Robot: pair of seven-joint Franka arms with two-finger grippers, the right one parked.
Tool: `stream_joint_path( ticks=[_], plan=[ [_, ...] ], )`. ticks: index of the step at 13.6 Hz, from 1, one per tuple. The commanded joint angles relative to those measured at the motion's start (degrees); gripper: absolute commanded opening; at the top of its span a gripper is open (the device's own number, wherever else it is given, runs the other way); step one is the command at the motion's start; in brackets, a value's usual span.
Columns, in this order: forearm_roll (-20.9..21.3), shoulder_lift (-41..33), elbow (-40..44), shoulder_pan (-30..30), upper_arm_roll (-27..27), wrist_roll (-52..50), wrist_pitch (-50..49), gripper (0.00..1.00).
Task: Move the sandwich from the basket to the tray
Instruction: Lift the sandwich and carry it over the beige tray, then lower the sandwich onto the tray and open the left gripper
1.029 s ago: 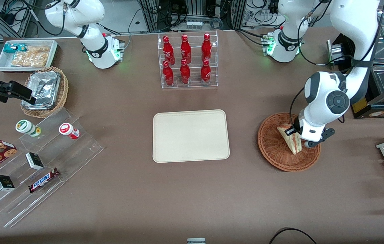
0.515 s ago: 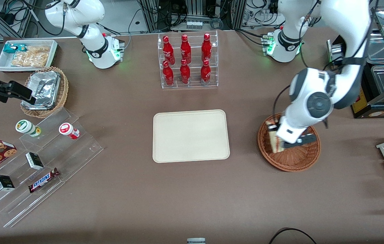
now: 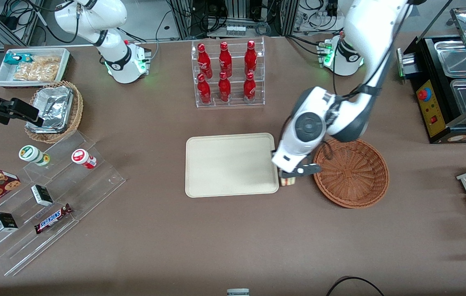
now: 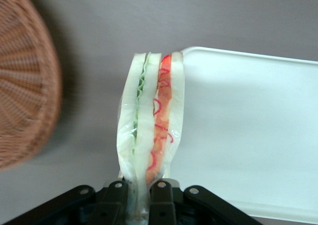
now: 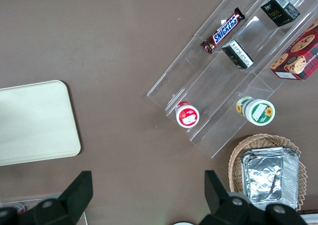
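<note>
Sandwich (image 4: 149,130) pinched at one end between gripper (image 3: 288,177) fingers (image 4: 161,197), hanging in the air between tray (image 3: 216,164) and basket (image 3: 352,172), just beside tray's rim. Basket sits near tray, toward working arm's end.

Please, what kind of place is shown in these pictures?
Probably a lab mock-up of a snack shop counter: red bottles in a clear rack, a tiered acrylic stand with snacks, cabling at the table's edge. The gripper, between tray and basket, holds the sandwich.
</note>
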Motion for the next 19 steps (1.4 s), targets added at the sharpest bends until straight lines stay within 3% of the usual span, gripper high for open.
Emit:
stream_joint_path(
  ticks=[1,5,9,19],
  plan=[
    [-0.3,6.7,9.9,-5.4,0.7,-7.5,-1.7,0.07],
    [0.4,14.7,18.7,-12.5,0.8,-15.9,-0.9,0.07],
    [0.3,18.8,23.6,-15.3,0.8,-17.5,0.2,0.07],
    [1.0,19.4,21.7,-15.6,0.9,-11.0,1.6,0.07]
  ],
)
